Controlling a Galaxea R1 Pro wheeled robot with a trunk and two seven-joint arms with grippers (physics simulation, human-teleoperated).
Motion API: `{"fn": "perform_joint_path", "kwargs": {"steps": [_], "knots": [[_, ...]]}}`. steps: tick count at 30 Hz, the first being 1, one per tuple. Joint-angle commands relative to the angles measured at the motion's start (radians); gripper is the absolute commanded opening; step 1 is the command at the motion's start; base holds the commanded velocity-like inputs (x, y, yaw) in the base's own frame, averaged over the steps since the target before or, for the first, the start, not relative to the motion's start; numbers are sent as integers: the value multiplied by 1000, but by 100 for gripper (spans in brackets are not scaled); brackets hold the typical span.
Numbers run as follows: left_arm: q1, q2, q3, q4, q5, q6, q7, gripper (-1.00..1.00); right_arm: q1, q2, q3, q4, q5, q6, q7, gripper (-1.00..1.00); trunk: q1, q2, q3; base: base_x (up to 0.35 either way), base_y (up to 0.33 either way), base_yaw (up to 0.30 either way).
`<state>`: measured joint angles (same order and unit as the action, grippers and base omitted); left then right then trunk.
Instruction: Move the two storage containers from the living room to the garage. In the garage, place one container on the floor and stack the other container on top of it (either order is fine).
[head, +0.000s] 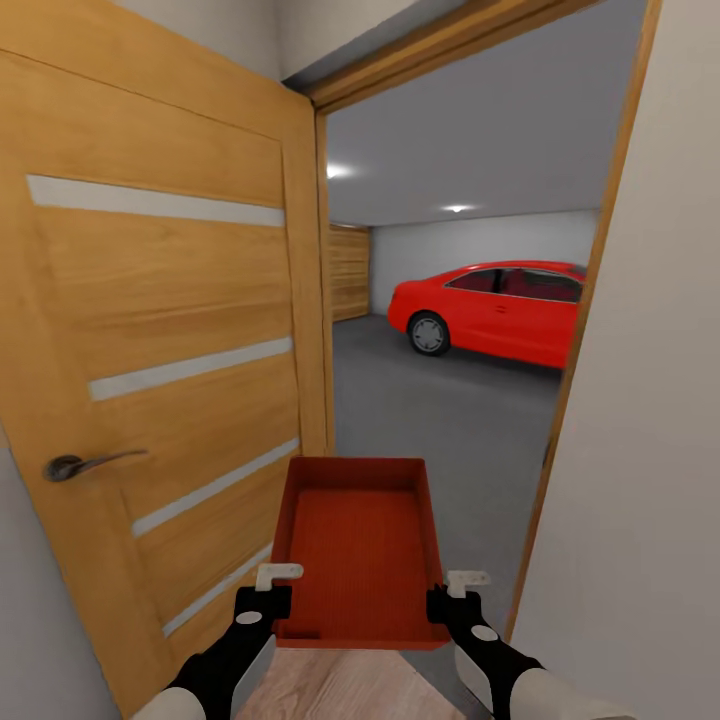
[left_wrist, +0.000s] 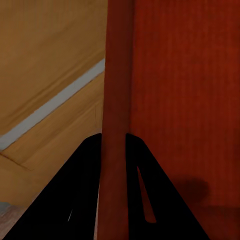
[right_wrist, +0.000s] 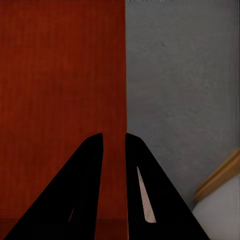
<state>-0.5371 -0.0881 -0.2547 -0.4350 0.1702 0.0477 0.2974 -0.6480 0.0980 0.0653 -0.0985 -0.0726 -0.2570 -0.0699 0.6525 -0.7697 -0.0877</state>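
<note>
Carried box: one red-orange open-topped rectangular storage container (head: 360, 545), held level ahead of the trunk at the doorway.
Grip: left gripper (left_wrist: 114, 150) and right gripper (right_wrist: 114, 150) each clenched on a side wall, sharing the load.
Ahead: dark grey concrete garage floor (head: 440, 410), red car (head: 495, 310) well apart.
Obstacles: open wooden door (head: 150, 380) close left, white wall (head: 640, 450) right; passage looks narrow.

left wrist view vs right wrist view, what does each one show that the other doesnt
Left wrist view: the wooden door with its pale stripe beside the box, and the left gripper pinching the box wall. Right wrist view: the grey garage floor, a strip of door frame, and the right gripper on the opposite wall. Both share the red box.
</note>
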Motion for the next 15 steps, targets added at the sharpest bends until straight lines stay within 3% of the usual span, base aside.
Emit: {"fn": "perform_joint_path", "kwargs": {"steps": [1,8,15], "knots": [[-1,2,51,-4,26,6,12,-100,-1,-9,-12,-1,-1,-2,3,-100,1,-1,-1,246,216,-276],[-1,1,51,-4,26,6,12,-100,-1,-9,-12,-1,-1,-2,3,-100,1,-1,2,227,192,-276],[-1,1,51,-4,26,6,12,-100,-1,-9,-12,-1,-1,-2,3,-100,1,-1,6,136,60,-276]]}}
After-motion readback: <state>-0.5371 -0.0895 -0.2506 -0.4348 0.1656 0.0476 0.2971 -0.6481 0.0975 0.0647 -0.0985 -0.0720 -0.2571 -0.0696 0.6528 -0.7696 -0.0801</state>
